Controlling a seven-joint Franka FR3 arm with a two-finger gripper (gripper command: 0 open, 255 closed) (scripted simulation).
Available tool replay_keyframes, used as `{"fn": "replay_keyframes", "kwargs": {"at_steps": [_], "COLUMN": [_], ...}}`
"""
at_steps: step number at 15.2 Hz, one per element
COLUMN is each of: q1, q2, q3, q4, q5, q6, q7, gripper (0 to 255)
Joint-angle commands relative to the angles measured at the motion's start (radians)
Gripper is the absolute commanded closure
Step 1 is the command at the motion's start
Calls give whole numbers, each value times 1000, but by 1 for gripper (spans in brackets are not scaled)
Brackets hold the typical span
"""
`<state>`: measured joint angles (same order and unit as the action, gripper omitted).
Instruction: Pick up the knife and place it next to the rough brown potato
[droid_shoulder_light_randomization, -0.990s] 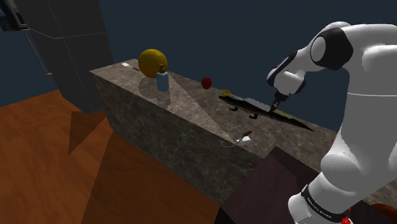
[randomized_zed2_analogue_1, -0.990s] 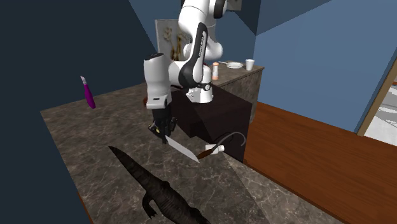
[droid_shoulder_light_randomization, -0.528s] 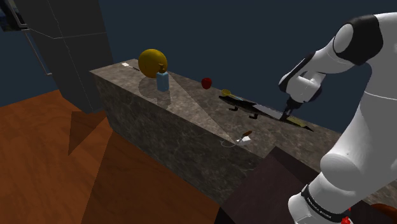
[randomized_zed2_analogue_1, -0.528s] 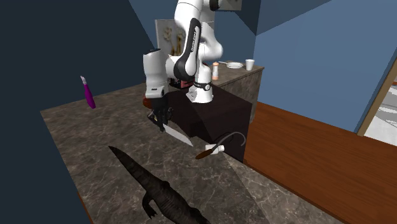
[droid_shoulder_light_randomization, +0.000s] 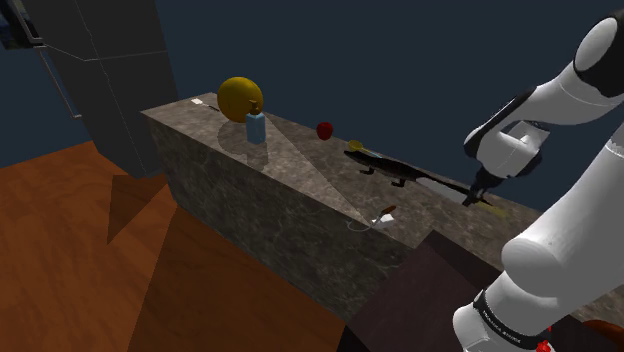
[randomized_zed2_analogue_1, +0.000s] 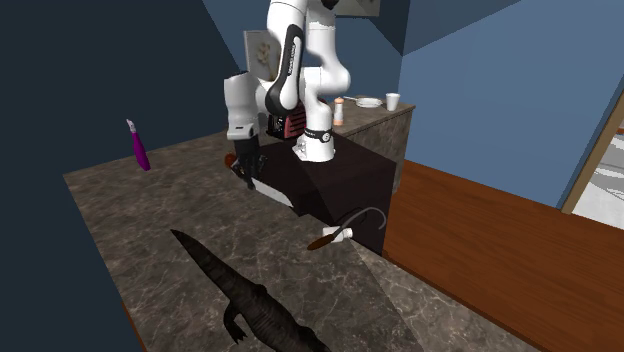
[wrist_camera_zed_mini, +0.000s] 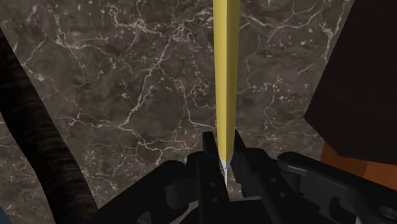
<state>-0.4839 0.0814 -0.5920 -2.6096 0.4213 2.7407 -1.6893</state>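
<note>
Gripper (wrist_camera_zed_mini: 221, 151) is clamped on the knife (wrist_camera_zed_mini: 224, 76), whose yellow length runs out between the fingers. It is carried above the surface (wrist_camera_zed_mini: 127, 95), off the tail end of the crocodile figure (randomized_zed2_analogue_1: 250, 300). Step in hand: carrying it to the potato. Keep the clamp tight and the blade clear of the surface, lower slowly, and release only once it lies flat beside the potato, not on it. The brownish lump (randomized_zed2_analogue_1: 232, 159) just behind the gripper may be the potato, can't tell. Versus a second ago, gripper and knife have moved further from the crocodile figure; the figure is unmoved.
</note>
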Motion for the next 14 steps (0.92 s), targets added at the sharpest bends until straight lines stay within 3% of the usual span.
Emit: {"fn": "replay_keyframes", "kwargs": {"at_steps": [1, 6, 14], "q1": [-19, -113, -390], "q2": [-56, -178, -335], "q3": [-32, -106, -180], "q4": [-66, -190, -315], "q5": [-48, -215, -496], "q6": [20, 44, 17], "q7": [-15, -32, -108], "gripper": [255, 255, 255]}}
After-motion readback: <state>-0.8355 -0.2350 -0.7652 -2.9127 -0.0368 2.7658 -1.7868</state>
